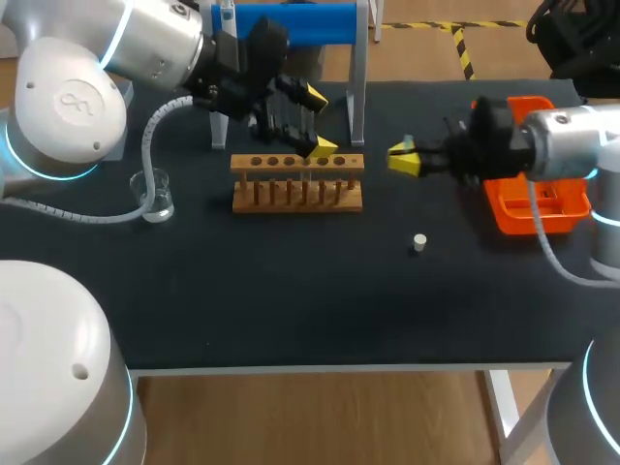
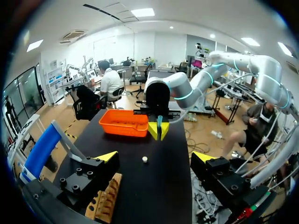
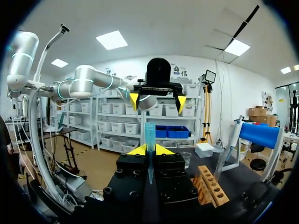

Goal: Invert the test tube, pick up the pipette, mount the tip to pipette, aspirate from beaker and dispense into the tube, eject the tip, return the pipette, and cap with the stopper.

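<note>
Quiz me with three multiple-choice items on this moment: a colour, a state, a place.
1. What colour is the tray? A orange; B green; C white.
2. How is the right pincer? A open and empty; B shut on the pipette tip; C shut on the tray's rim.
3. Where is the white stopper? A in the tray; B in the right pincer; C on the bare table.
Answers: A, its walls show bright orange; B, both yellow-tipped fingers press the pipette tip between them; C, it lies alone on the dark tabletop.
</note>
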Action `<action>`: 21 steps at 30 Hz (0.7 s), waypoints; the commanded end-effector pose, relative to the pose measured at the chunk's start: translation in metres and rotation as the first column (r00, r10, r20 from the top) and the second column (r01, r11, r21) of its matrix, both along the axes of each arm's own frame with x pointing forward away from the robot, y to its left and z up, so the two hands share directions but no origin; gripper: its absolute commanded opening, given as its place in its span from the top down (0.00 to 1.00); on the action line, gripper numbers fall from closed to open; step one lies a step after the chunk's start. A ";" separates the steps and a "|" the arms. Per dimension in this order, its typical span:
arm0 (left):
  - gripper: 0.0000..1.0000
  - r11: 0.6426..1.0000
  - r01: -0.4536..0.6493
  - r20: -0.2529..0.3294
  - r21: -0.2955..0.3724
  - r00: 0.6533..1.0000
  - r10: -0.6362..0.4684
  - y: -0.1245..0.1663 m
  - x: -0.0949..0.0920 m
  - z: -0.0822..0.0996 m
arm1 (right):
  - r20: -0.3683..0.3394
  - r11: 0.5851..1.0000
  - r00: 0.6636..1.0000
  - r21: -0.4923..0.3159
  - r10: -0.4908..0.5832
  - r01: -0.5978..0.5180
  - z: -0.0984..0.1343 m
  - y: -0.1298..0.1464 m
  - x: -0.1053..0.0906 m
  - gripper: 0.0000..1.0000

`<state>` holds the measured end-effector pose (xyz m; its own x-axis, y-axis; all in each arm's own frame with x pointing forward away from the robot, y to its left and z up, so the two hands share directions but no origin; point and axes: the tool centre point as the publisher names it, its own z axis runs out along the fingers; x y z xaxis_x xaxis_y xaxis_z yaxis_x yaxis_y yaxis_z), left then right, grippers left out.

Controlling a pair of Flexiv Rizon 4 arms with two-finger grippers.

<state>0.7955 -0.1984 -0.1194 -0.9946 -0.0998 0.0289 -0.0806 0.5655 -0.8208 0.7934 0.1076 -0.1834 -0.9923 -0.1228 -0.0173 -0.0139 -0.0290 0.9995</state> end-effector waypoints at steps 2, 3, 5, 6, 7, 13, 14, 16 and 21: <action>0.00 1.000 -0.001 0.000 0.001 1.000 0.001 0.001 -0.001 0.000 | -0.001 1.000 1.000 -0.002 -0.008 0.008 -0.006 -0.043 -0.008 1.00; 0.00 1.000 -0.001 0.000 0.001 1.000 0.001 0.001 -0.001 0.000 | -0.004 1.000 1.000 -0.003 -0.008 0.008 -0.008 -0.048 -0.010 1.00; 0.00 1.000 -0.001 0.000 0.001 1.000 0.001 0.001 -0.001 0.000 | -0.006 1.000 1.000 -0.004 -0.007 0.007 -0.011 -0.055 -0.012 1.00; 0.00 1.000 -0.001 0.000 0.001 1.000 0.001 0.001 -0.001 0.000 | -0.008 1.000 1.000 -0.005 -0.007 0.007 -0.013 -0.058 -0.013 1.00; 0.00 1.000 -0.001 0.000 0.001 1.000 0.001 0.001 -0.001 0.000 | -0.011 1.000 1.000 -0.003 -0.008 0.008 -0.014 -0.062 -0.014 1.00; 0.00 1.000 -0.001 0.000 0.001 1.000 0.001 0.001 -0.001 0.000 | -0.025 1.000 0.999 0.005 -0.025 0.025 -0.020 -0.075 -0.017 1.00; 0.00 1.000 -0.001 0.000 0.001 1.000 0.001 0.001 -0.001 0.000 | -0.026 1.000 0.999 0.004 -0.027 0.028 -0.021 -0.077 -0.017 1.00; 0.00 1.000 -0.001 0.000 0.001 1.000 0.001 0.001 -0.001 0.000 | -0.029 1.000 0.999 0.001 -0.031 0.031 -0.023 -0.079 -0.018 1.00; 0.00 1.000 -0.001 0.000 0.001 1.000 0.001 0.001 -0.001 0.000 | -0.036 0.999 0.999 -0.008 -0.038 0.038 -0.026 -0.083 -0.020 1.00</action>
